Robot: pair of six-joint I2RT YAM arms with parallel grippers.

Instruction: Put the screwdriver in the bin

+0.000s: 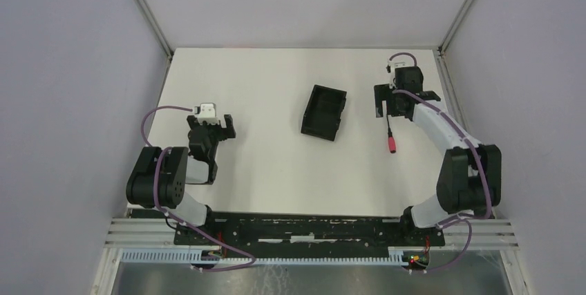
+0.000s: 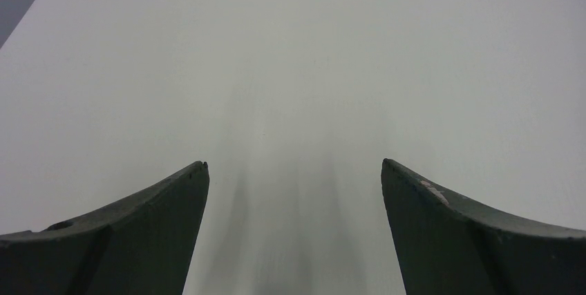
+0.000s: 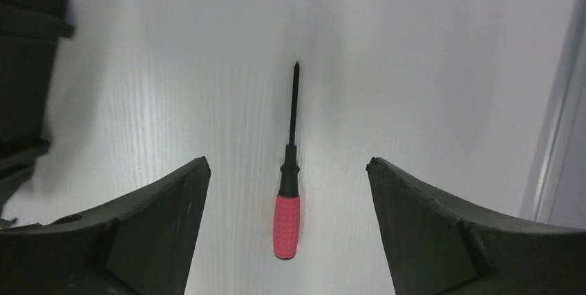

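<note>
Seen from above, the white flat table (image 1: 276,170) runs away from the two arm bases at its near edge. Nearest of the loose things is the small screwdriver with a red ribbed handle and thin dark shaft (image 1: 392,136). It lies flat on the table at about 3 o'clock from the table's middle, handle toward 6 o'clock and tip toward 12. It is outside the bin, well apart from it at the bin's 3 to 4 o'clock.

A little farther in, at about 9 o'clock, the left gripper (image 1: 211,126) hangs over bare table. Its wrist camera shows its two dark fingers (image 2: 138,226) spread wide with nothing but white surface between them (image 2: 294,164).

Next, near the middle toward 1 o'clock, sits the black rectangular plastic open-top bin with low walls (image 1: 324,112). Its long side runs roughly 12 to 6, slightly skewed. Nothing shows inside it.

Farthest is the right gripper (image 1: 399,101), above the shaft end of the screwdriver. In its wrist camera the jaws stand wide apart (image 3: 285,162), one dark finger (image 3: 159,226) on either side of the screwdriver (image 3: 289,191), neither touching it. The red handle lies at 6 o'clock in that view and the tip points to 12. It grasps nothing. The bin's dark wall (image 3: 27,67) shows at the 9 to 10 o'clock edge of that view.
</note>
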